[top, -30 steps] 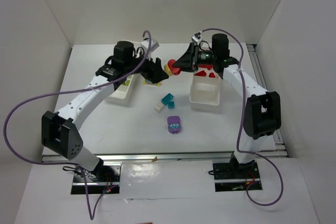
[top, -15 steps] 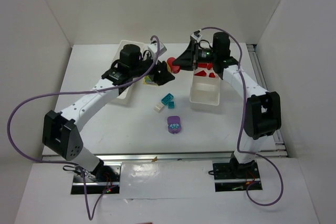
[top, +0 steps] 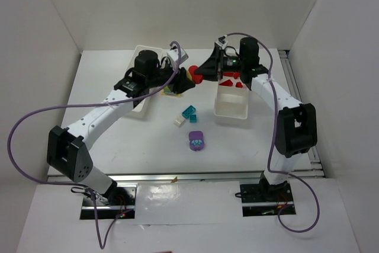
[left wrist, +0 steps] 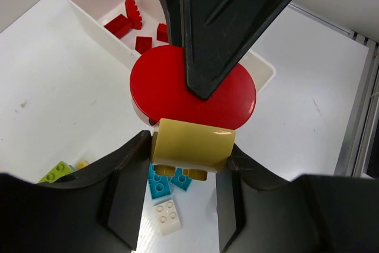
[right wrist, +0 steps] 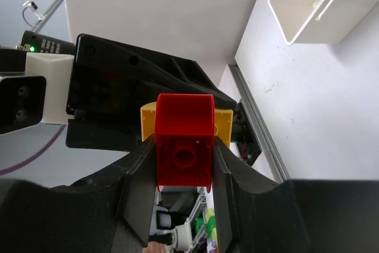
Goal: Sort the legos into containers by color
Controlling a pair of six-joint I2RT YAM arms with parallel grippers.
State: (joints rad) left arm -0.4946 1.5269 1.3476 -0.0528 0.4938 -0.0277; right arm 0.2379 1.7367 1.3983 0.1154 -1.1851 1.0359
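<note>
Left gripper (left wrist: 189,161) newly around yellow brick (left wrist: 192,143)

Overhead plus two wrist close-ups.
Down onto the tabletop (top: 148,140); wrist views face to face, sharing red brick (left wrist: 160,87) and yellow brick (left wrist: 192,143).

The left arm (top: 100,114) and the right arm (top: 275,93) are built alike: smooth white shell links are joined by boxy black joint housings (top: 70,153), and a black cylindrical motor (top: 145,61) is carried at each wrist. A thin lilac cable (top: 21,131) is looped loosely outside each arm. A small green light (top: 233,61) is lit on the right wrist. The left gripper (left wrist: 190,152) and the right gripper (right wrist: 185,146) are fitted with broad, tapering, matte black fingers (left wrist: 124,188).
</note>
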